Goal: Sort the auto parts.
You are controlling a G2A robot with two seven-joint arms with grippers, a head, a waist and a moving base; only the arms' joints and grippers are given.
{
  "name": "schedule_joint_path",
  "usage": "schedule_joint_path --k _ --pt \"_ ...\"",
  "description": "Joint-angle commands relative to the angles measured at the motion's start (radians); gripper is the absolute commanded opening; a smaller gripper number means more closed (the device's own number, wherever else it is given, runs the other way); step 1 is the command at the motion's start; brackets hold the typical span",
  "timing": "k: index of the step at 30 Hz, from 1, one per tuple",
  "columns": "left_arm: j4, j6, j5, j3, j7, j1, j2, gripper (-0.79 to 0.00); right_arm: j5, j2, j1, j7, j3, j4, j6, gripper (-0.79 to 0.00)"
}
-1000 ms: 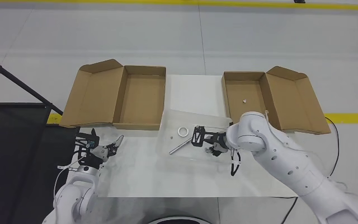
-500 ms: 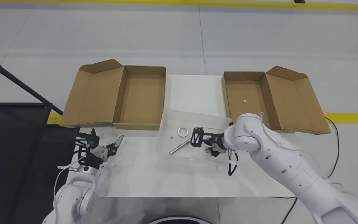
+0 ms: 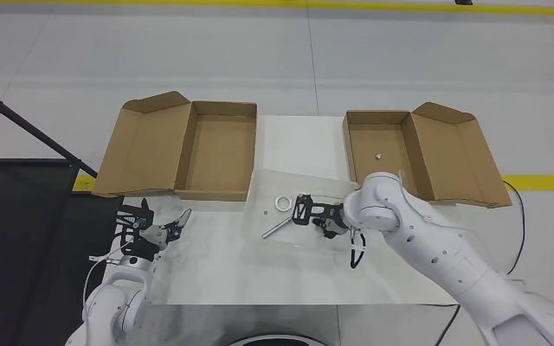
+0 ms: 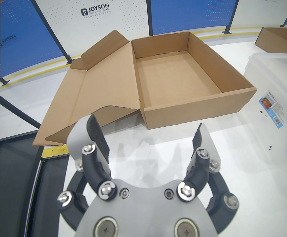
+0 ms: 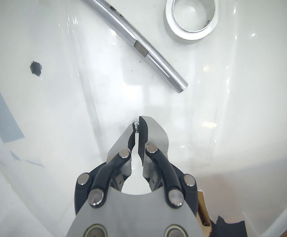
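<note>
With the right gripper [image 5: 137, 126] pinched shut on 1 small screw [image 5: 135, 123] at its tips, lift slowly, clear of the rod [image 5: 154, 60] ahead.

The rod [image 5: 139, 48] and ring [image 5: 191, 21] are polished, shiny metal, in a glossy clear-plastic tray [image 5: 235, 94]. The right gripper [image 5: 137, 125] has matt grey metal fingers [image 5: 158, 133] with ribbed black rubber pads [image 5: 142, 134], closed on a small shiny metal part [image 5: 135, 123]. The left box [image 3: 216, 156] and right box [image 3: 381, 160] are matt brown cardboard.
</note>
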Motion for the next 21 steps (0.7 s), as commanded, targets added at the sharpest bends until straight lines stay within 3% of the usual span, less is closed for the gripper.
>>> schedule_joint_path --k 1,8,13,21 --pt "0.000 0.000 0.000 0.000 0.000 0.000 0.000 0.000 -0.015 0.007 -0.009 -0.064 0.032 -0.012 0.021 -0.785" --pt "0.000 0.000 0.000 0.000 0.000 0.000 0.000 0.000 -0.049 0.059 -0.113 -0.312 0.196 -0.080 0.006 -0.785" --pt "0.000 0.000 0.000 0.000 0.000 0.000 0.000 0.000 -0.082 0.102 -0.235 -0.548 0.353 -0.135 -0.017 -0.785" --pt "0.000 0.000 0.000 0.000 0.000 0.000 0.000 0.000 -0.091 0.151 -0.423 -0.822 0.588 -0.218 -0.053 -0.785"
